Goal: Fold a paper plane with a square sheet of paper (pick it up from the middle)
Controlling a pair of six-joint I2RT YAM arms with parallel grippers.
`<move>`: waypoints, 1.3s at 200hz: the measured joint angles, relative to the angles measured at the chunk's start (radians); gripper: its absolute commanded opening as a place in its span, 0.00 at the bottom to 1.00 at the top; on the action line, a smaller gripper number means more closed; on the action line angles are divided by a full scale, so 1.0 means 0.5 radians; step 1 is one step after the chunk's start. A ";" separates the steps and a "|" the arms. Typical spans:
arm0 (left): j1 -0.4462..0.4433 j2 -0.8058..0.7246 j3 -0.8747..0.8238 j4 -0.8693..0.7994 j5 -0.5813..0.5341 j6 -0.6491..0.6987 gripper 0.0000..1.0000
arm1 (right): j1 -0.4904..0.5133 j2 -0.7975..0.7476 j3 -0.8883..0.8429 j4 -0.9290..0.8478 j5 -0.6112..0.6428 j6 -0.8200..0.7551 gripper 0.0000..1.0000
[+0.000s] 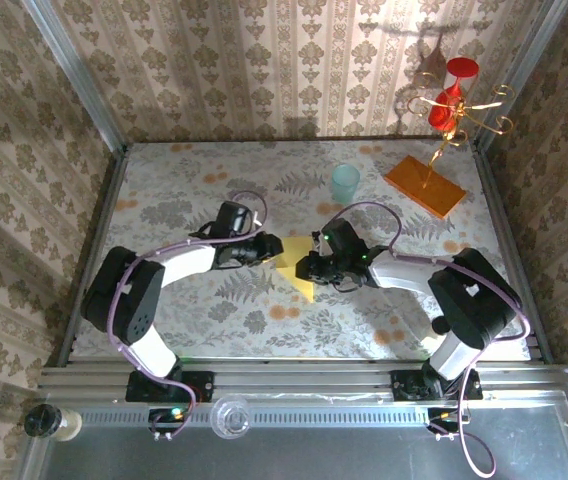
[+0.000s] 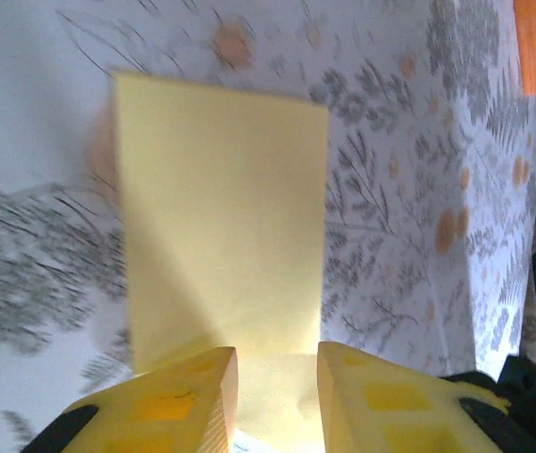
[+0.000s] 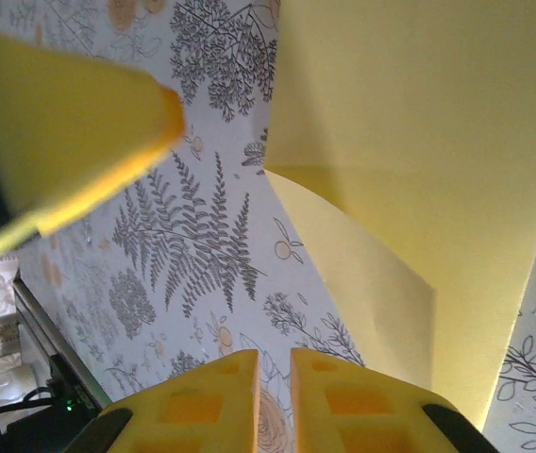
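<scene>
Mid-table. The yellow sheet point(image 1: 302, 282) is lying on the table point(image 1: 184, 190) between your two arms, part-folded. It is sitting well apart from the teal cup point(image 1: 345, 183) and the orange slab point(image 1: 419, 185).

Left gripper point(image 2: 277, 382): the fingers are standing apart with a plain gap. The near edge of the sheet is running into that gap, and nothing looks pinched.

Right gripper point(image 3: 275, 373): the fingers are sitting almost together with a thin slit between them, and table pattern is showing through it. They are holding nothing. The sheet is lying just beside them, and one flap seems to be bowing up off the layer under it.

Judgement: you are partway through the folds. From above the sheet is coming to a point toward the arm bases, but it is not looking like a narrow dart yet. The bowed flap is what needs attention.

Doing it well:
- While you are lowering the right fingertips, be aiming for the flap close to its fold line, not its free edge.
- Be pinning the opposite side flat with the left gripper so the thin paper isn't skating on the cloth.
- Be sweeping slowly along the crease from one end to the other.
- Watch for a skewed crease pulling the centre line off.
</scene>
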 measured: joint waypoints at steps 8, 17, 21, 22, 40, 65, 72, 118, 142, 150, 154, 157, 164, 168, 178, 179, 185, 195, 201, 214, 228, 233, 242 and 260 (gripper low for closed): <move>-0.038 0.000 0.000 0.000 0.001 -0.015 0.26 | 0.000 0.007 0.002 -0.002 0.000 0.005 0.13; -0.076 0.000 0.000 0.002 0.003 -0.027 0.25 | 0.000 0.015 0.002 -0.008 0.001 0.009 0.13; -0.087 0.002 0.000 0.004 0.004 -0.037 0.25 | 0.000 0.024 0.002 -0.010 0.001 0.011 0.12; -0.091 0.002 0.000 0.004 0.003 -0.040 0.25 | 0.000 0.024 0.002 -0.010 0.001 0.011 0.12; -0.123 0.037 -0.001 0.027 0.011 -0.066 0.23 | 0.000 0.064 0.011 -0.038 0.009 0.011 0.12; -0.125 0.100 -0.018 0.055 0.016 -0.101 0.22 | -0.002 0.111 0.039 -0.108 0.047 0.011 0.12; -0.125 0.112 -0.023 0.055 0.017 -0.104 0.20 | -0.002 0.123 0.050 -0.127 0.059 0.011 0.12; -0.125 0.199 -0.009 0.027 0.024 -0.111 0.16 | -0.008 0.172 0.105 -0.196 0.064 -0.004 0.11; -0.125 0.253 -0.007 0.016 0.023 -0.111 0.15 | -0.008 0.172 0.134 -0.240 0.076 -0.008 0.10; -0.125 0.266 -0.007 0.009 0.022 -0.111 0.14 | -0.008 0.175 0.142 -0.253 0.079 -0.011 0.10; -0.125 0.271 -0.006 0.007 0.022 -0.111 0.14 | -0.008 0.177 0.145 -0.254 0.080 -0.012 0.10; -0.125 0.274 -0.006 0.005 0.022 -0.111 0.14 | -0.008 0.179 0.146 -0.254 0.084 -0.012 0.09; -0.125 0.281 -0.002 0.002 0.024 -0.111 0.14 | -0.008 0.186 0.152 -0.256 0.085 -0.014 0.09; -0.125 0.284 0.002 -0.001 0.024 -0.111 0.14 | -0.008 0.192 0.153 -0.257 0.085 -0.014 0.09; -0.125 0.292 0.018 -0.014 0.022 -0.111 0.14 | -0.008 0.199 0.156 -0.262 0.085 -0.020 0.09; -0.125 0.293 0.019 -0.014 0.022 -0.111 0.14 | -0.008 0.199 0.156 -0.263 0.085 -0.020 0.09; -0.125 0.298 0.029 -0.026 0.022 -0.111 0.14 | -0.005 0.201 0.156 -0.272 0.085 -0.024 0.09; -0.125 0.303 0.039 -0.044 0.018 -0.111 0.13 | 0.007 0.201 0.162 -0.291 0.085 -0.040 0.09; -0.125 0.304 0.043 -0.054 0.017 -0.111 0.13 | 0.012 0.201 0.169 -0.299 0.086 -0.051 0.08; -0.125 0.311 0.056 -0.081 0.014 -0.110 0.12 | 0.029 0.204 0.197 -0.316 0.088 -0.066 0.07; -0.125 0.315 0.069 -0.105 0.011 -0.110 0.12 | 0.050 0.214 0.230 -0.321 0.091 -0.074 0.07; -0.125 0.315 0.071 -0.111 0.009 -0.110 0.12 | 0.054 0.220 0.238 -0.321 0.091 -0.074 0.06; -0.125 0.315 0.074 -0.118 0.006 -0.109 0.12 | 0.060 0.239 0.250 -0.320 0.091 -0.079 0.06; -0.125 0.323 0.091 -0.146 0.002 -0.109 0.12 | 0.064 0.291 0.259 -0.323 0.089 -0.082 0.06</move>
